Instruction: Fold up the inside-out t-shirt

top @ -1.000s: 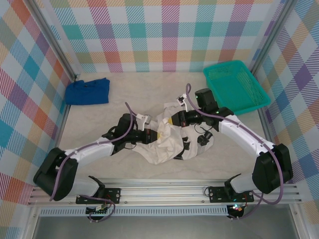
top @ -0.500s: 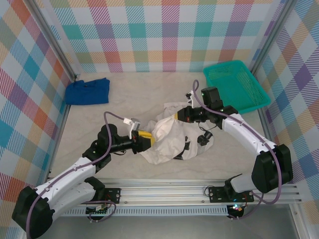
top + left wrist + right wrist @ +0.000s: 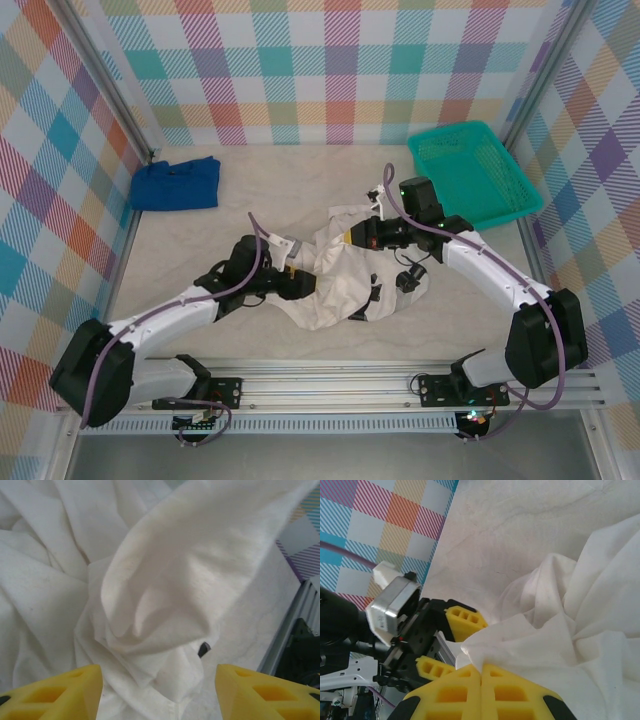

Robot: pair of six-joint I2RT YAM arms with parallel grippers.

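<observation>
You see: t-shirt (image 3: pixel 335 290) plain off-white; fingers (image 3: pixel 60 695) yellow; basket (image 3: pixel 470 175) teal mesh; cloth (image 3: pixel 177 184) blue; walls (image 3: pixel 300 70) pastel plaid; worktop (image 3: pixel 180 250) beige, faintly veined.

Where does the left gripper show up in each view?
Top external: left gripper centre-left, at the white t-shirt's left edge.
Left wrist: gripper along the bottom edge, yellow fingers in both corners.
Right wrist: gripper lower left, beside the cloth.
Shared landmark: the white t-shirt.

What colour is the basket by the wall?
The basket is teal green, and it shows best in the top view.
</observation>
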